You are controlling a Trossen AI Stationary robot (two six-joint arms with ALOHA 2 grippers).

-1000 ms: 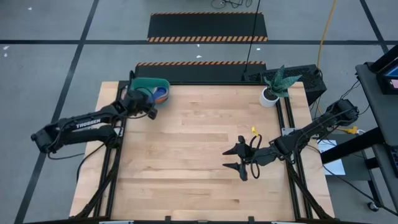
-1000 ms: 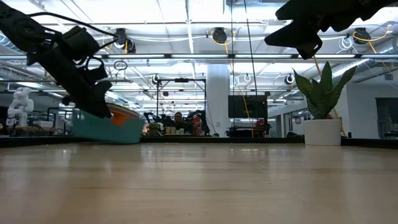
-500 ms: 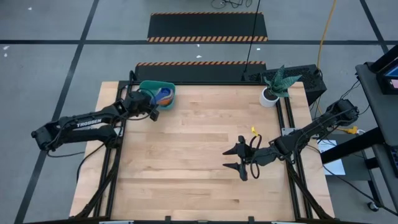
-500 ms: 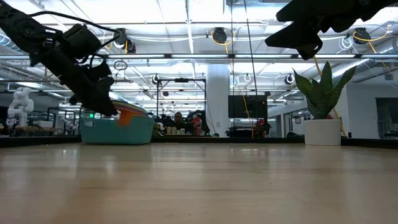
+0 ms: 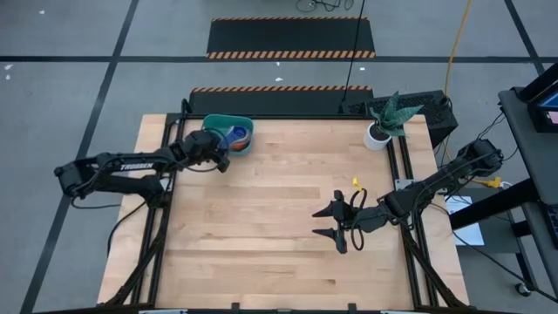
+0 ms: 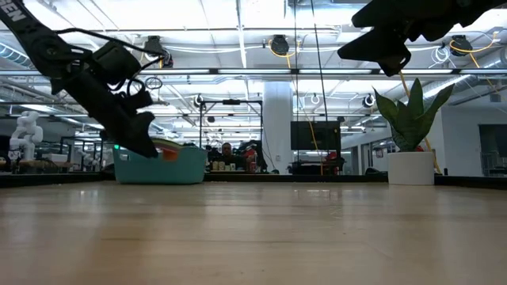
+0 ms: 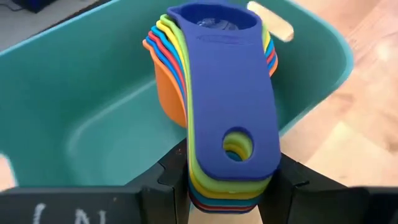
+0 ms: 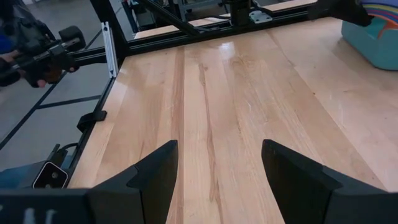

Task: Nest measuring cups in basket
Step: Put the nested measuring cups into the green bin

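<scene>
Teal basket (image 5: 228, 136), left hand (image 7: 231, 182) gripping measuring cups (image 7: 224, 93)

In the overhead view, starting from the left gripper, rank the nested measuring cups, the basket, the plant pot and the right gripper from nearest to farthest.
From the left gripper:
1. Nested measuring cups, held in its fingers over the basket.
2. Basket, back-left corner, right beneath.
3. Right gripper, open, right of centre.
4. Plant pot, back-right corner.

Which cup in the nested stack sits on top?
The dark blue cup: its handle covers the yellow, green, orange and red ones beneath, above the basket.
</scene>
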